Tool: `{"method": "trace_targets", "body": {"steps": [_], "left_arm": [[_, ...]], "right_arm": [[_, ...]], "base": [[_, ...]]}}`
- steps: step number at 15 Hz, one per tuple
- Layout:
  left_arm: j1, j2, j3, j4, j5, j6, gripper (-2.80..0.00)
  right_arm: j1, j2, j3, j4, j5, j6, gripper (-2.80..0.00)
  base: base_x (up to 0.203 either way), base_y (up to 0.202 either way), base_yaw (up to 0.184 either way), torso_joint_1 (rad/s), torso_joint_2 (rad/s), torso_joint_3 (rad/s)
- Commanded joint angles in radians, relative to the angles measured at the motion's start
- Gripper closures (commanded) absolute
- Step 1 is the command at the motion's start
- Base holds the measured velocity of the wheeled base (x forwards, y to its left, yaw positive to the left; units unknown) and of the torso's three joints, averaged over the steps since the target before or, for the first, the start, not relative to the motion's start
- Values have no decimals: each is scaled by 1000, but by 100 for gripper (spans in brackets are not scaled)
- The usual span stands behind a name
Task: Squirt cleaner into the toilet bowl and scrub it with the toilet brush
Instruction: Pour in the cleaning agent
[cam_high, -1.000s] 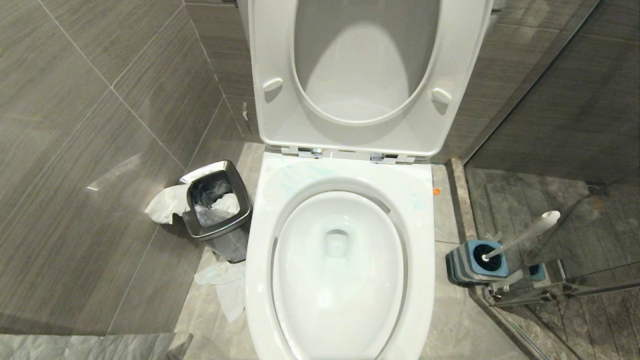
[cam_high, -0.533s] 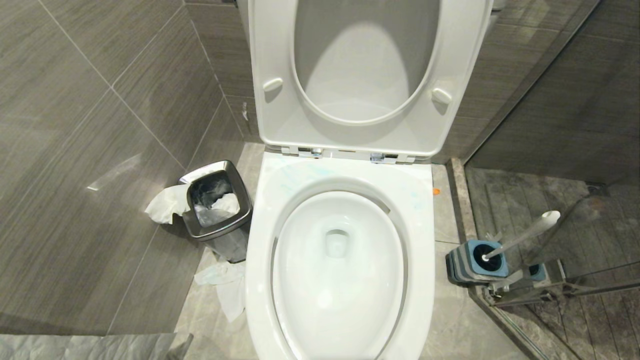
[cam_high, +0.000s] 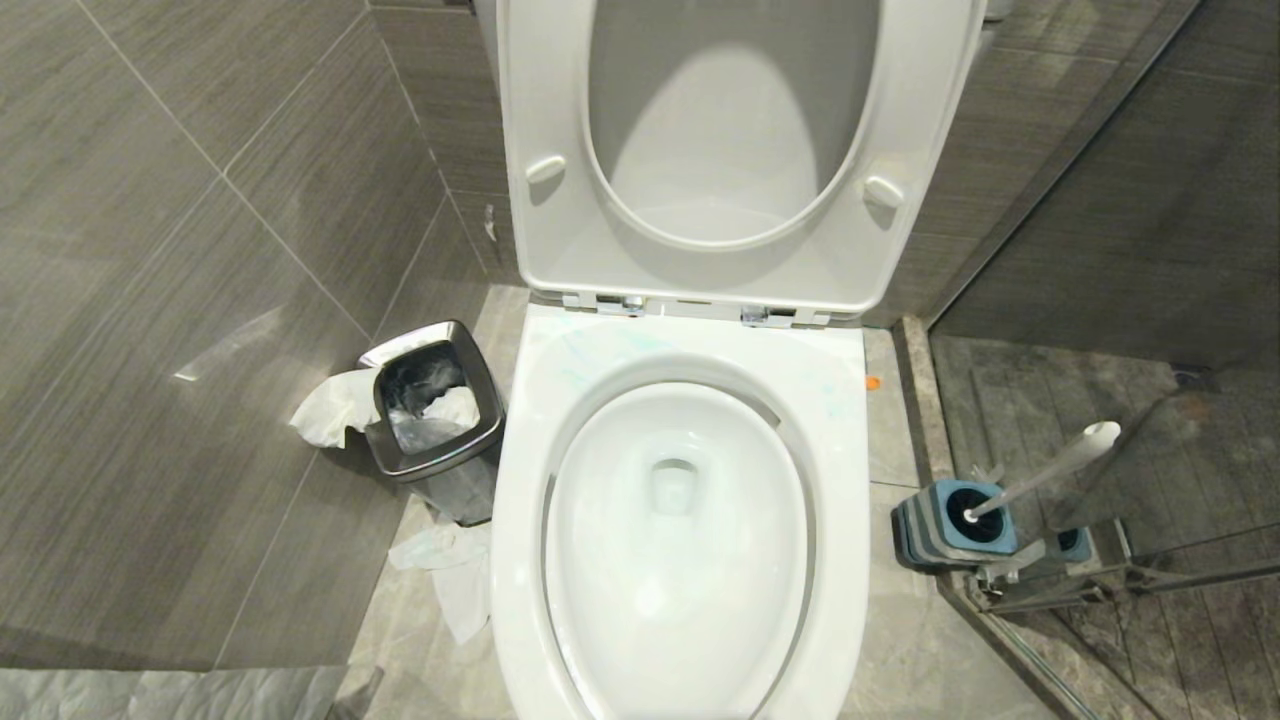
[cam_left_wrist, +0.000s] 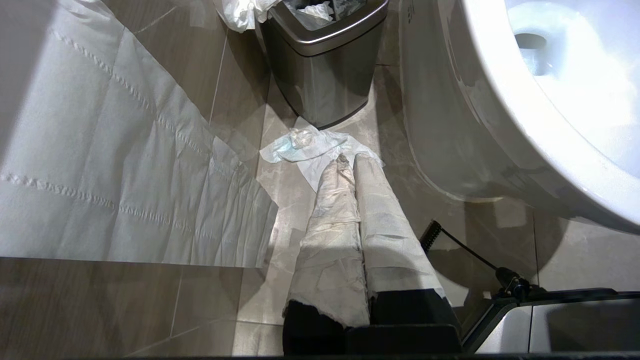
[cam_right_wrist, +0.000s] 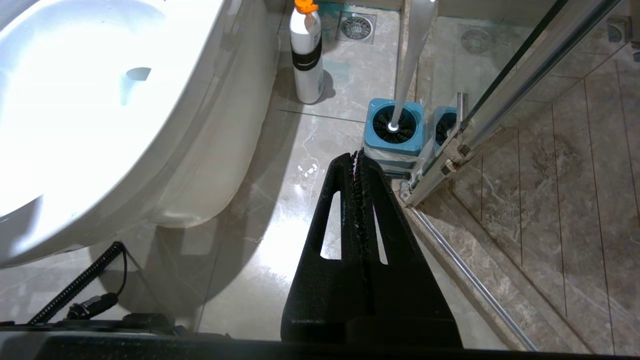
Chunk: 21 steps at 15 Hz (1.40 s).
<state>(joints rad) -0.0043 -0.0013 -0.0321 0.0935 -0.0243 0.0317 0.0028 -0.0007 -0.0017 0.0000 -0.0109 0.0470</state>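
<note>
Starting at the far left: matte grey wall tiles with a fine streaky grain, then a small square steel bin (cam_high: 432, 420) with rounded corners, crumpled white paper (cam_high: 330, 408) spilling over its edge and more tissue lying flat on the floor tiles in front. The left gripper (cam_left_wrist: 348, 161) hangs low beside the bin, its long fingers wrapped in wrinkled white paper, jaws pressed together and holding nothing.

Centre now: the toilet bowl (cam_high: 680, 520), a glossy white ceramic oval with a wide flat rim, seat and lid (cam_high: 735, 150) both hinged upright. Faint pale teal streaks of cleaner (cam_high: 590, 352) smear the back rim, left of centre.

On the right, a white spray bottle (cam_right_wrist: 306, 57) with an orange top stands on the floor near the toilet's base. The right gripper (cam_right_wrist: 357, 157), black with ridged inner faces, has its jaws shut together, empty, just short of the brush holder. The toilet brush (cam_high: 1045, 468), slim white handle leaning right, sits with its black bristle head down in the squat blue-topped, ribbed grey holder (cam_high: 945, 525), next to the glass shower door's metal frame.
</note>
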Motion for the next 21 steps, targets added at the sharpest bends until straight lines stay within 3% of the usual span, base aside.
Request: {"method": "trace_targets", "body": {"steps": [1,15,17,21], "left_arm": [[0,1,0,0,0,1,0],[0,1,0,0,0,1,0],[0,1,0,0,0,1,0],[0,1,0,0,0,0,0]], "right_arm": [[0,1,0,0,0,1,0],[0,1,0,0,2,-1,0],[0,1,0,1,18,-41,0],[0,1,-26,50,21,-39,0]], "base": [[0,0,0,0,0,0],[0,0,0,0,0,0],[0,0,0,0,0,0],[0,0,0,0,0,0]]}}
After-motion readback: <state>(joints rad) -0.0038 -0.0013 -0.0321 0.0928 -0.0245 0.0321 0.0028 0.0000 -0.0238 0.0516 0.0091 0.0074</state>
